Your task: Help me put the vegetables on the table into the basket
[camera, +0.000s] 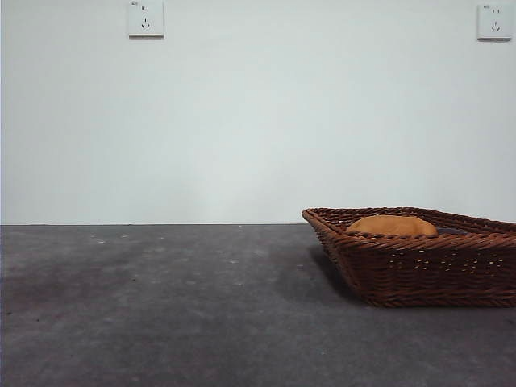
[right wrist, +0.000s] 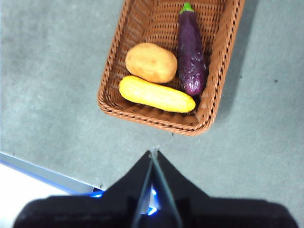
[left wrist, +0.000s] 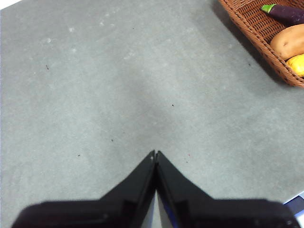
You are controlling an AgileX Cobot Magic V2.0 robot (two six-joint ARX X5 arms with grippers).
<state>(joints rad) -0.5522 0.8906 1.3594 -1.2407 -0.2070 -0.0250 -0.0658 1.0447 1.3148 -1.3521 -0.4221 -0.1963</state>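
A: Nearest the lens in the right wrist view is the right gripper (right wrist: 153, 153), its two black jaws pressed together to a point and holding nothing. Just past the tips sits the basket (right wrist: 142, 111) on the grey table (right wrist: 52, 71).

B: What is in it?

A: All three vegetables. The yellow one (right wrist: 156, 94) lies across the end nearest the gripper, the potato (right wrist: 151, 62) rests against it, and the eggplant (right wrist: 191, 52) runs lengthwise beside the potato, its green stem pointing away.

B: Does the front view show as much?

A: No. There the basket (camera: 419, 270) stands at the right, cut off by the frame, and only the top of the potato (camera: 392, 226) rises above the rim. No arm appears in it.

B: And the left wrist view?

A: The left gripper (left wrist: 155, 154) is also closed and empty, over bare table (left wrist: 118, 85) well away from the basket (left wrist: 254, 28), whose corner shows with part of each vegetable.
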